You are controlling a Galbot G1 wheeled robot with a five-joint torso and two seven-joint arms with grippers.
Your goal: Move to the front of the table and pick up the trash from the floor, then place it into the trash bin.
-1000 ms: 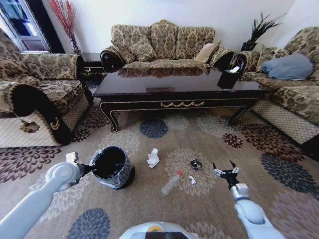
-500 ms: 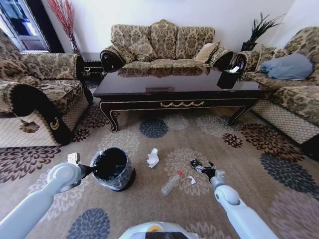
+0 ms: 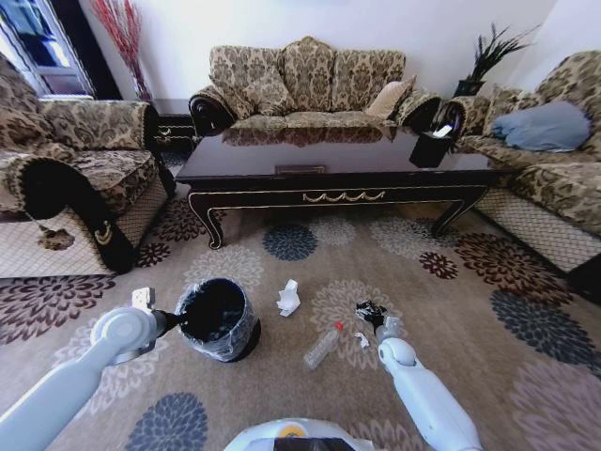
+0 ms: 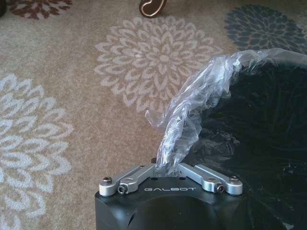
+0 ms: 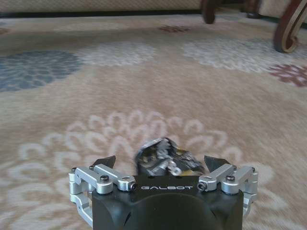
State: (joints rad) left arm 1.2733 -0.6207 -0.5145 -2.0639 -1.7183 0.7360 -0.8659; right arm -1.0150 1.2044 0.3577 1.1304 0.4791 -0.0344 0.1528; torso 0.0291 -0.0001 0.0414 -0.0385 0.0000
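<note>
Carpet, floral, before desk (image 3: 338,160); step: picking. Right gripper (image 5: 160,165) wide open, empty, straddling wrapper (image 5: 165,158); next, close squarely. Left gripper (image 4: 168,165) pinches liner of bin (image 3: 218,318). Tissue (image 3: 288,298), bottle (image 3: 323,346) lie between

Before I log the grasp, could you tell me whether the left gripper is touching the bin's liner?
Touching: in the left wrist view the left gripper is shut on the plastic liner of the trash bin.

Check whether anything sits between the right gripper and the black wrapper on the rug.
Nothing visible does. The right gripper is open with the wrapper directly between its fingers, only bare rug around it. The left gripper is shut on the bin liner.
</note>
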